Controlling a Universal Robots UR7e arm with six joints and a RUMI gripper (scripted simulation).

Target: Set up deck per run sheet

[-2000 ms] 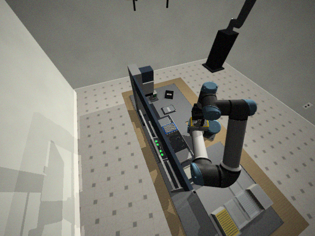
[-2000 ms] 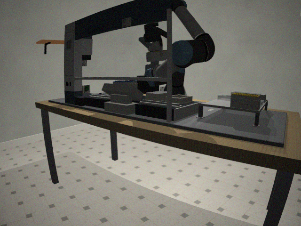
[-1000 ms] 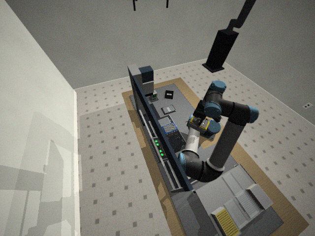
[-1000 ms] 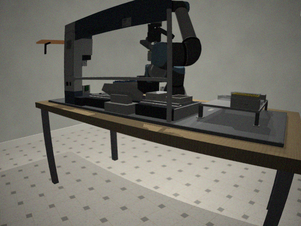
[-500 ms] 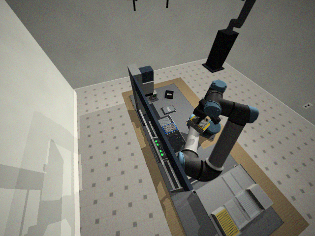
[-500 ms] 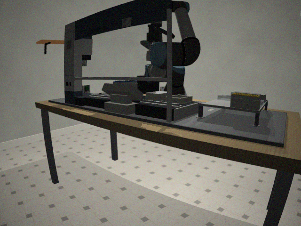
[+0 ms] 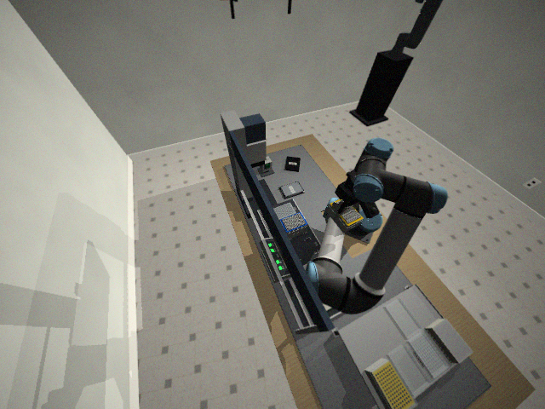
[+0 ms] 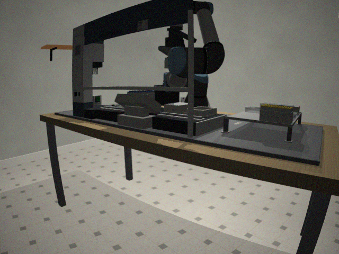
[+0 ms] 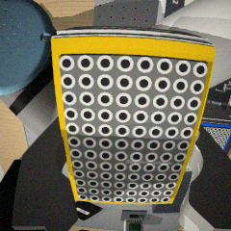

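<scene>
STATE: we hold the yellow tip rack (image 9: pixel 132 120), gripper (image 7: pixel 347 216) clamped on it | POSITION: aloft beside the deck (image 7: pixel 307 185) | AXIS: long axis runs away from the wrist (seating direction unresolved)

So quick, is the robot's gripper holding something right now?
Gripper: closed on the yellow tip rack, carried in the air with no cover on it, above the arm's own links.

A tip rack (image 7: pixel 351 216) hangs above the arm's base plate (image 7: pixel 366 238).
</scene>
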